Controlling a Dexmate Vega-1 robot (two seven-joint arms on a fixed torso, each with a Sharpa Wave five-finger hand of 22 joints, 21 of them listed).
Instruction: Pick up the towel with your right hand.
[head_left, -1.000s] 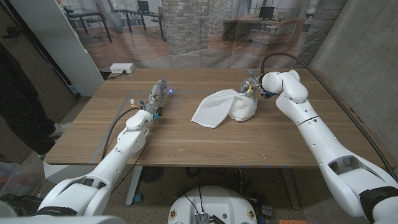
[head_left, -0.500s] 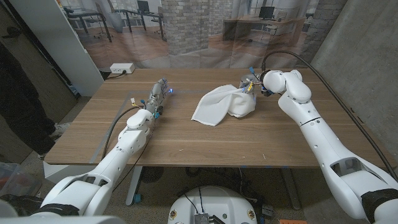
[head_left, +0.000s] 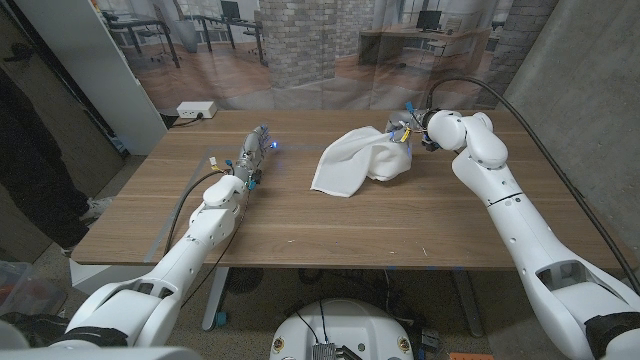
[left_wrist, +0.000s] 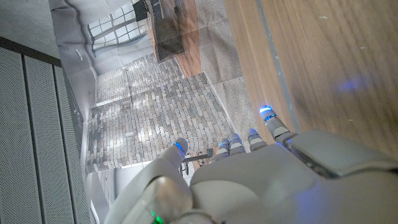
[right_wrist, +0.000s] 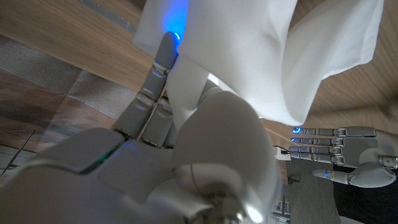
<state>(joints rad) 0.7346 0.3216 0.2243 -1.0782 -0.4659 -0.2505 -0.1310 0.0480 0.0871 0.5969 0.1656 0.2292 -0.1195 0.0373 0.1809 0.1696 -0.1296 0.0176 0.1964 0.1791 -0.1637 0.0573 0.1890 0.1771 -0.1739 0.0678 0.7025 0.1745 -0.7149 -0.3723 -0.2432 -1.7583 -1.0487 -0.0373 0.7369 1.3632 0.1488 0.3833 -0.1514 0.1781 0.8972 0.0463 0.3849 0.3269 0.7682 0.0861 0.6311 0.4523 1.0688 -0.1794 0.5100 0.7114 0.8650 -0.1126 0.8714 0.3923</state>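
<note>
A white towel (head_left: 355, 163) hangs bunched from my right hand (head_left: 405, 134) at the far right of the table, its lower corner trailing near the wood. The right wrist view shows the hand (right_wrist: 186, 106) gripping the towel (right_wrist: 261, 56), with cloth draped over its fingers. My left hand (head_left: 258, 146) is stretched out over the far left part of the table, fingers apart and holding nothing. The same left hand (right_wrist: 348, 155) shows beyond the towel in the right wrist view, and the left wrist view looks along its back (left_wrist: 261, 168).
The wooden table (head_left: 300, 220) carries little besides the towel. A white box (head_left: 196, 110) lies on the table at its far left corner. A person in dark clothes (head_left: 30, 150) stands at the left edge. A concrete wall (head_left: 590, 90) rises on the right.
My right hand has risen and drawn back a little to the right, lifting the towel, which now hangs higher and more bunched. The left arm has not moved.
</note>
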